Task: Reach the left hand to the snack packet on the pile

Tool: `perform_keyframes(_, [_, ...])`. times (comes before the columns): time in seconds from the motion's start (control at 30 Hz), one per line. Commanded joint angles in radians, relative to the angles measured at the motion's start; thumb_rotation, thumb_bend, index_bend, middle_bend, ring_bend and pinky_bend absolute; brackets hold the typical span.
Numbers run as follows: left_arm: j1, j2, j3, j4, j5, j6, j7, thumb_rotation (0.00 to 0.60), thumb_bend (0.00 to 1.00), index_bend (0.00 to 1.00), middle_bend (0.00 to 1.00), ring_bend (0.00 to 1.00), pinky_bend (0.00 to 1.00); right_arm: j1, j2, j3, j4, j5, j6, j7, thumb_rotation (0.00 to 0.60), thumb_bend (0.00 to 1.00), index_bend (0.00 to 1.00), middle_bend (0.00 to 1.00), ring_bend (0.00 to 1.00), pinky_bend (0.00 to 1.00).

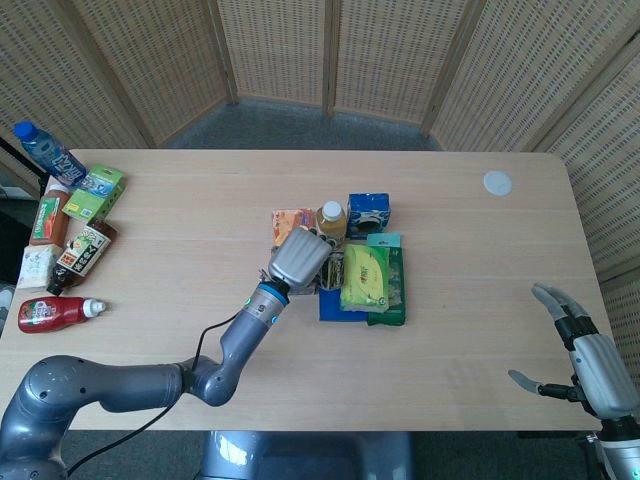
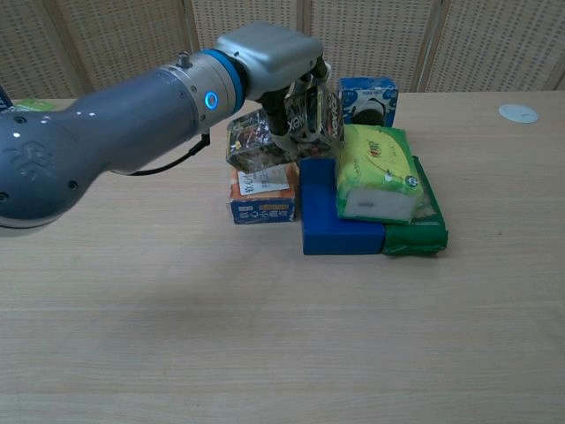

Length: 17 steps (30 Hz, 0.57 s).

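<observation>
The snack packet, dark and shiny, is in my left hand, whose fingers curl round its right end. It hangs tilted just above the orange box of the pile. In the head view the left hand covers most of the packet. Beside it lie a blue box, a yellow-green pack and a green pack. My right hand hovers open off the table's right front corner.
A juice bottle and a blue carton stand behind the pile. Bottles and cartons crowd the left edge, among them a water bottle and a ketchup bottle. A white disc lies far right.
</observation>
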Motion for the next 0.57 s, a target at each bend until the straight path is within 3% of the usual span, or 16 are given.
perform_keyframes(0.03, [0.018, 0.077, -0.018, -0.095, 0.026, 0.045, 0.019, 0.6, 0.0, 0.57, 0.76, 0.52, 0.69, -0.001, 0.0, -0.001, -0.001, -0.003, 0.002, -0.002, 0.587, 0.0, 0.0, 0.0, 0.0, 0.0])
perform_keyframes(0.37, [0.06, 0.375, -0.086, -0.406, 0.034, 0.139, 0.111, 0.6, 0.0, 0.57, 0.74, 0.52, 0.68, -0.016, 0.003, -0.014, -0.003, -0.032, 0.027, -0.009, 0.588, 0.0, 0.0, 0.0, 0.0, 0.0])
perform_keyframes(0.57, [0.059, 0.49, -0.136, -0.482, 0.008, 0.154, 0.124, 0.6, 0.0, 0.56, 0.74, 0.52, 0.68, -0.041, -0.01, -0.031, 0.035, -0.061, 0.066, 0.0, 0.588, 0.0, 0.0, 0.0, 0.0, 0.0])
